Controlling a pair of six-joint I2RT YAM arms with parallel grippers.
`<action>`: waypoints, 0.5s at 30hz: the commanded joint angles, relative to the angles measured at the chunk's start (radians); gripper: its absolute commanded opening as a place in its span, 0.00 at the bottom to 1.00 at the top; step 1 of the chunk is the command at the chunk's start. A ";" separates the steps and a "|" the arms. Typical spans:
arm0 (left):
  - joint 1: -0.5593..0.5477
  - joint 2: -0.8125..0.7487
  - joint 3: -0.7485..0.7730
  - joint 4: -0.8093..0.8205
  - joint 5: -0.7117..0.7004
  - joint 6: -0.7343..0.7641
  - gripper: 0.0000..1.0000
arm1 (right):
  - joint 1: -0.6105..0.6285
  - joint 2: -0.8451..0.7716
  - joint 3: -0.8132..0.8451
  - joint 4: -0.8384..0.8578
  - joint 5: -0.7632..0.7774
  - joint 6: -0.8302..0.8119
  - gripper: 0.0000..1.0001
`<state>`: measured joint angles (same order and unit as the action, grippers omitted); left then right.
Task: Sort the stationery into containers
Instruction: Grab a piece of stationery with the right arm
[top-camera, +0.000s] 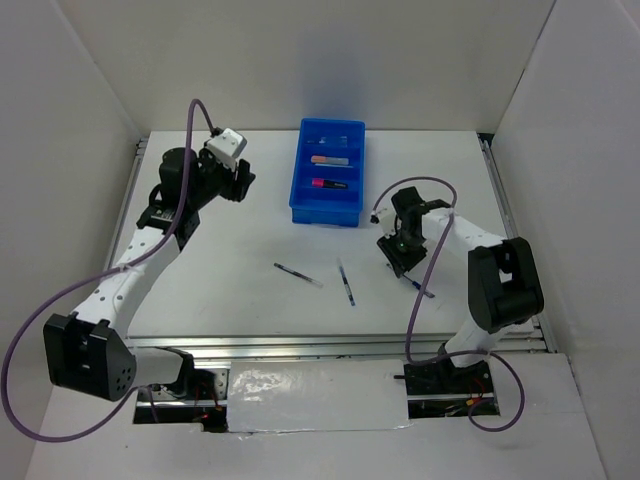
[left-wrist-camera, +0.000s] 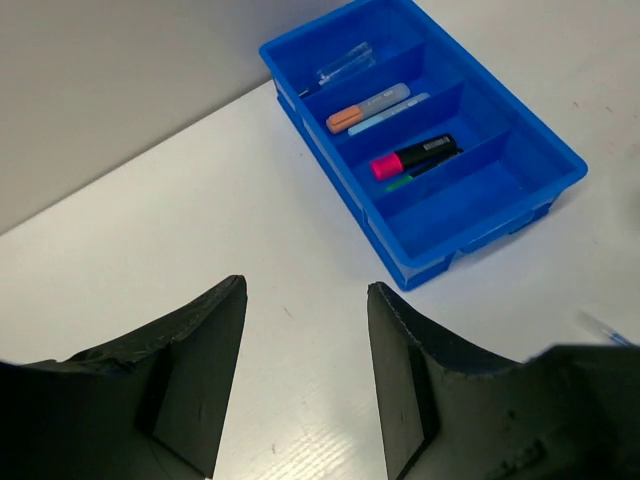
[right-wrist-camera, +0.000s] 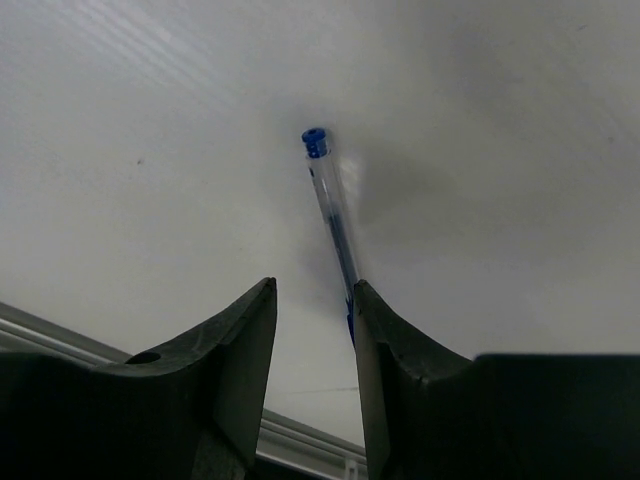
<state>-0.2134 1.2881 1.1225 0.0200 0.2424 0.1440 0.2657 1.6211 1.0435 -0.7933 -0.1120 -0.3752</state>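
Observation:
The blue tray (top-camera: 325, 217) stands at the back centre, with an orange highlighter (top-camera: 328, 160) and a pink marker (top-camera: 328, 184) in its middle compartments. The left wrist view shows the tray (left-wrist-camera: 470, 200), the orange highlighter (left-wrist-camera: 365, 107), the pink marker (left-wrist-camera: 415, 158) and a clear item (left-wrist-camera: 345, 68) at the far end. A dark pen (top-camera: 298, 275) and a second pen (top-camera: 346, 283) lie on the table. My right gripper (top-camera: 400, 255) (right-wrist-camera: 315, 290) is open low over a blue pen (right-wrist-camera: 333, 215), which runs against the right finger. My left gripper (top-camera: 240, 180) (left-wrist-camera: 305, 290) is open and empty, left of the tray.
White walls enclose the table on three sides. A metal rail (top-camera: 340, 345) runs along the near edge, on the near side of my right gripper. The tray's nearest compartment holds nothing.

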 joint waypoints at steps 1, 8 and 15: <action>-0.004 -0.064 -0.012 0.021 0.028 -0.054 0.64 | 0.003 0.037 0.023 0.051 0.028 0.013 0.43; -0.006 -0.078 -0.030 -0.002 0.015 -0.072 0.63 | 0.015 0.091 0.004 0.072 0.038 0.012 0.41; -0.018 -0.073 -0.056 -0.017 0.069 -0.130 0.64 | 0.012 0.111 -0.010 0.098 0.037 -0.001 0.30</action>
<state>-0.2184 1.2358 1.0756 -0.0078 0.2615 0.0647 0.2726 1.7115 1.0374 -0.7288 -0.0811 -0.3756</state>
